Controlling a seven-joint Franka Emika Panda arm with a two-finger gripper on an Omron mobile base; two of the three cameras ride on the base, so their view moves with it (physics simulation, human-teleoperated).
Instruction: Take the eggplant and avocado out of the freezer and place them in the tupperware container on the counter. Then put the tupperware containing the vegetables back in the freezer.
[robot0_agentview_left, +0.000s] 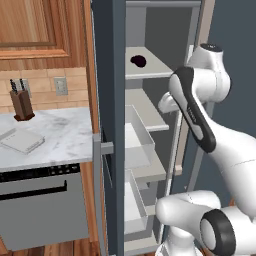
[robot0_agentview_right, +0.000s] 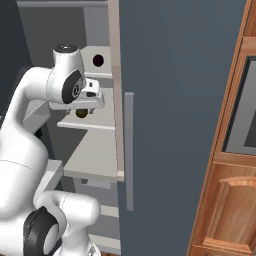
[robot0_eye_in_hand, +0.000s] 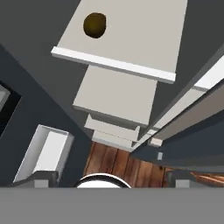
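Freezer (robot0_agentview_left: 114, 75): one tall dark blue-grey cabinet, door swung open, light grey inside. In the left base view I count three flat shelves in the upper part and two pale bins below, both fixed to the inside of the open door.
My arm: one, white with dark joints, reaching into the open freezer at the level of the middle shelves.
Tabletop (robot0_agentview_left: 60, 132): one veined marble slab left of the freezer, over a grey dishwasher front.
Tupperware container (robot0_agentview_left: 22, 140): one shallow pale tray, lying flat on the tabletop near its front left, nothing in it that I can see.
Knife block (robot0_agentview_left: 21, 105): one, brown, standing at the back of the tabletop against the tiled wall, well apart from the tray.
Pincer (robot0_eye_in_hand: 105, 179): my two fingers stand wide apart at the bottom corners of the hand view, nothing between them, pointing down past the shelf edges.
Eggplant (robot0_agentview_left: 138, 61): one dark purple lump on the top shelf, toward the back.
Avocado (robot0_eye_in_hand: 94, 25): one olive-brown ball on a lower shelf, near its front left part in the hand view; in the right base view it sits just under my hand.
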